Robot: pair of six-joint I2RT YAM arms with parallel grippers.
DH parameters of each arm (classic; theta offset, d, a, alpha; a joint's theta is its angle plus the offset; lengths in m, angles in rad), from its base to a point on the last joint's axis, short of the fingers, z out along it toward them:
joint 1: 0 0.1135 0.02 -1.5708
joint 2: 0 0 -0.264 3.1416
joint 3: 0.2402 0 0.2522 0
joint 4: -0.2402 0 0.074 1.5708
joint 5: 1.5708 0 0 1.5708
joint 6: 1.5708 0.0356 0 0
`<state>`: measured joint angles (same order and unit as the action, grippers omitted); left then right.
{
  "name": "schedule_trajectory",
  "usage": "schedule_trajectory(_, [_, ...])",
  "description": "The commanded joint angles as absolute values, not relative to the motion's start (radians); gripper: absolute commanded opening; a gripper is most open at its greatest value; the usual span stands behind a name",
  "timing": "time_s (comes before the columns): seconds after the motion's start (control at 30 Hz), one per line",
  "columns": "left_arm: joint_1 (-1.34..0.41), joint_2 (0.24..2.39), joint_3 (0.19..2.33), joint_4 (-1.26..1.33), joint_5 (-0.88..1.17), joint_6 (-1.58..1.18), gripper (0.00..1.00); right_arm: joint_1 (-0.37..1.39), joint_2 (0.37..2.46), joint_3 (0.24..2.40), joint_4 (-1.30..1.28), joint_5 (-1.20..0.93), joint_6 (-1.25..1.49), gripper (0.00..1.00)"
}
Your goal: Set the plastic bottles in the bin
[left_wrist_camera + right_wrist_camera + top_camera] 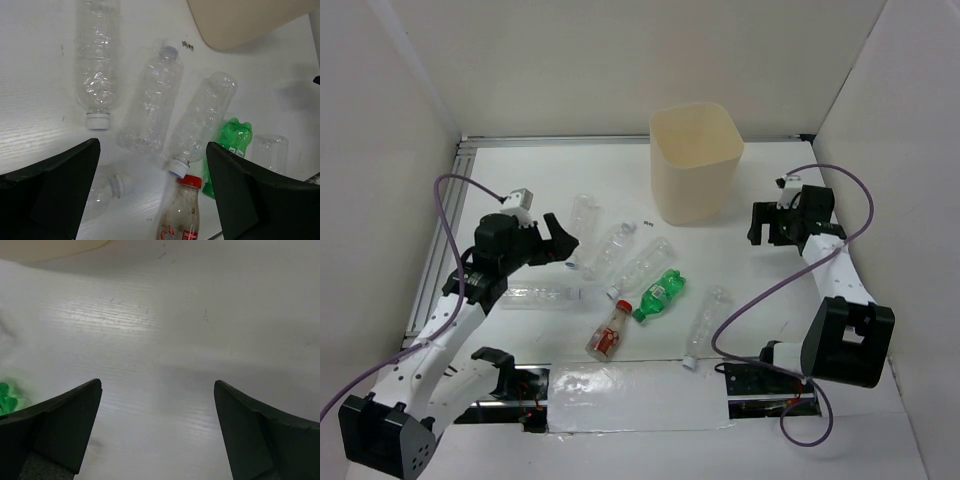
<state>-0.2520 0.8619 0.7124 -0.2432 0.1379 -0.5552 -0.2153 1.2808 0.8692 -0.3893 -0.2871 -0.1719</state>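
Note:
Several plastic bottles lie on the white table left of centre: clear ones (pixel 582 212), (pixel 605 248), (pixel 645 263), (pixel 542 295), (pixel 705 320), a green one (pixel 660 294) and a red-capped one (pixel 610 330). The cream bin (pixel 695 160) stands upright behind them. My left gripper (pixel 560 243) is open and empty, held above the bottle cluster; its wrist view (pixel 152 145) shows the red-capped bottle (pixel 182 215) and a clear bottle's cap (pixel 178 167) between its jaws. My right gripper (pixel 760 225) is open and empty, right of the bin, over bare table (pixel 157 382).
White walls close the table on the left, back and right. A metal rail (pixel 440 250) runs along the left edge. A taped sheet (pixel 640 398) covers the near edge between the arm bases. The bin's edge shows in the left wrist view (pixel 245 20).

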Motion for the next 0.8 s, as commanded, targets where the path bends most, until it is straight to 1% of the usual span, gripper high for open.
schedule_trajectory(0.0, [-0.285,0.865,0.729,-0.218,0.155,-0.548,1.00,-0.207,1.347,0.971,-0.512,-0.369,-0.332,1.00])
schedule_trajectory(0.03, [-0.297,0.865,0.729,-0.218,0.143,-0.539,1.00,-0.207,1.365,0.992,-0.552,-0.424,-0.450,1.00])
schedule_trajectory(0.1, [-0.310,0.874,0.729,-0.218,0.132,-0.538,1.00,-0.170,1.416,1.044,-0.638,-0.445,-0.520,1.00])
schedule_trajectory(0.17, [-0.320,0.883,0.738,-0.218,0.132,-0.538,1.00,-0.103,1.404,1.045,-0.649,-0.394,-0.585,1.00])
schedule_trajectory(0.23, [-0.333,0.884,0.738,-0.218,0.132,-0.538,0.95,-0.062,1.364,1.022,-0.603,-0.339,-0.633,1.00])
schedule_trajectory(0.3, [-0.354,0.896,0.756,-0.218,0.141,-0.529,0.82,-0.019,1.303,1.000,-0.556,-0.299,-0.676,1.00])
schedule_trajectory(0.33, [-0.354,0.906,0.756,-0.228,0.141,-0.529,0.72,-0.005,1.292,0.991,-0.511,-0.269,-0.693,1.00])
schedule_trajectory(0.37, [-0.368,0.907,0.767,-0.241,0.141,-0.529,0.60,0.008,1.292,0.991,-0.497,-0.188,-0.704,1.00])
schedule_trajectory(0.4, [-0.383,0.907,0.767,-0.241,0.127,-0.529,0.34,0.017,1.307,0.991,-0.485,-0.149,-0.704,1.00])
schedule_trajectory(0.43, [-0.383,0.893,0.767,-0.253,0.118,-0.529,0.22,0.017,1.324,1.020,-0.485,-0.125,-0.719,1.00])
schedule_trajectory(0.47, [-0.399,0.884,0.767,-0.267,0.109,-0.529,0.16,0.017,1.344,1.040,-0.498,-0.114,-0.736,1.00])
schedule_trajectory(0.5, [-0.414,0.874,0.767,-0.267,0.098,-0.540,0.14,-0.009,1.385,1.066,-0.521,-0.145,-0.771,1.00])
schedule_trajectory(0.53, [-0.414,0.855,0.767,-0.279,0.085,-0.540,0.16,-0.033,1.402,1.134,-0.617,-0.219,-0.807,1.00])
schedule_trajectory(0.57, [-0.429,0.845,0.767,-0.279,0.084,-0.540,0.23,-0.060,1.411,1.167,-0.679,-0.317,-0.860,1.00])
schedule_trajectory(0.6, [-0.448,0.836,0.756,-0.310,0.063,-0.555,0.34,-0.099,1.411,1.193,-0.759,-0.541,-1.079,1.00])
schedule_trajectory(0.63, [-0.457,0.836,0.756,-0.322,0.048,-0.566,0.50,-0.112,1.411,1.210,-0.926,-0.639,-1.233,1.00])
schedule_trajectory(0.67, [-0.466,0.819,0.747,-0.334,0.035,-0.578,0.76,-0.112,1.396,1.191,-0.986,-0.717,-1.367,1.00])
schedule_trajectory(0.7, [-0.486,0.805,0.738,-0.345,0.019,-0.600,0.84,-0.141,1.349,1.163,-1.032,-0.829,-1.646,1.00])
schedule_trajectory(0.73, [-0.495,0.805,0.738,-0.360,0.009,-0.610,0.89,-0.141,1.324,1.131,-1.073,-0.860,-1.802,1.00])
schedule_trajectory(0.77, [-0.506,0.795,0.738,-0.360,0.009,-0.620,0.92,-0.141,1.303,1.074,-1.144,-0.873,-1.936,1.00])
